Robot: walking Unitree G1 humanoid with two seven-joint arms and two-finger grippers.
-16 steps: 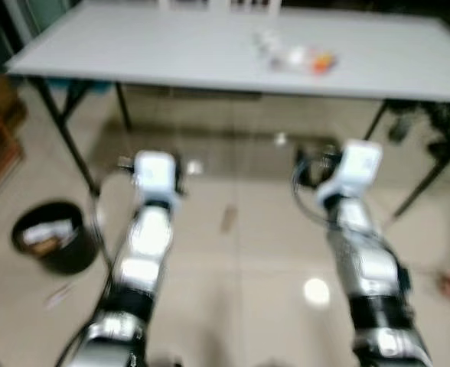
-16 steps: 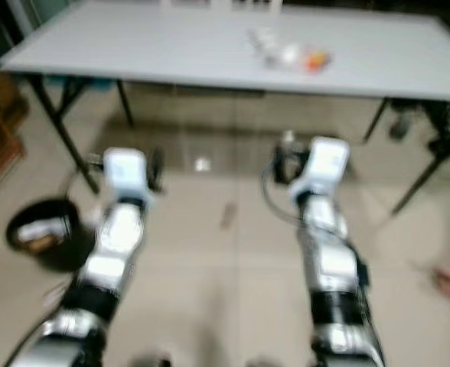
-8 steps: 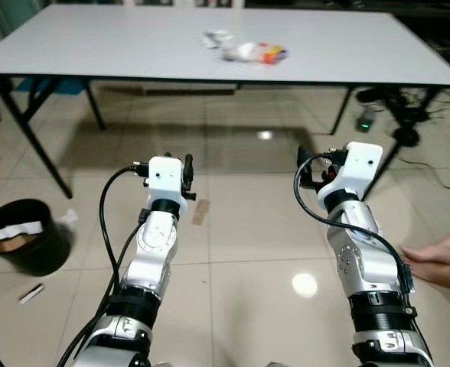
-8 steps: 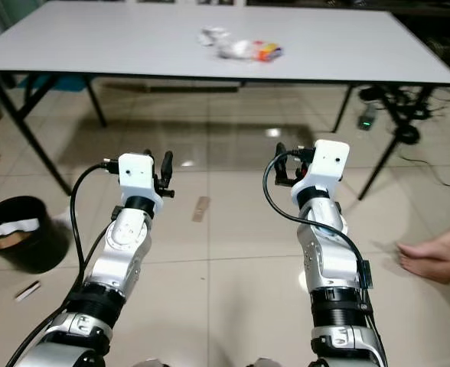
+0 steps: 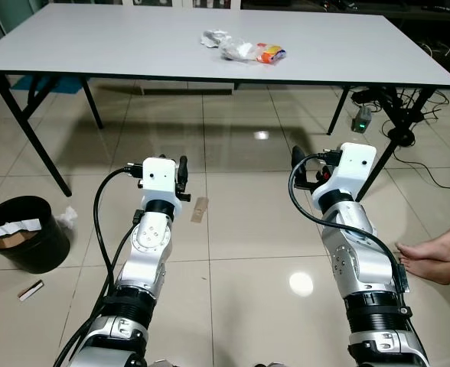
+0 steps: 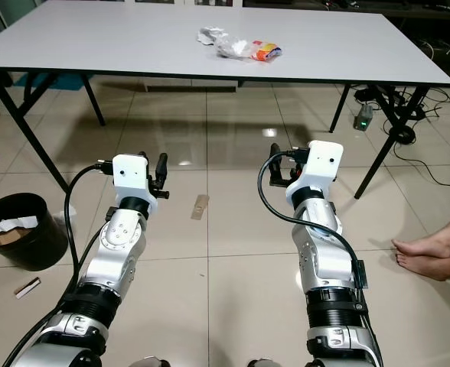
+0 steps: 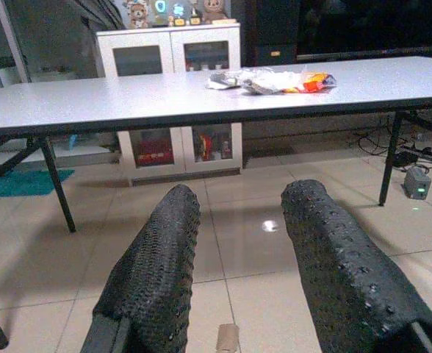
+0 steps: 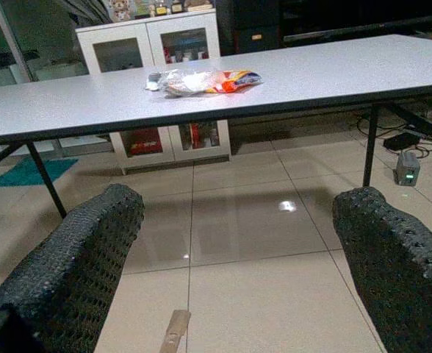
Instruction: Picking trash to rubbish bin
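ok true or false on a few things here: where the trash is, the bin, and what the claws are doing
1. The plastic wrappers lie on the white table. True.
2. The black bin is empty. False: paper and cardboard sit inside it.
3. The left claw is open and holds nothing. True.
4. The right claw grips a wrapper. False: it is open and holds nothing.
5. A small brown scrap lies on the floor between the arms. True.
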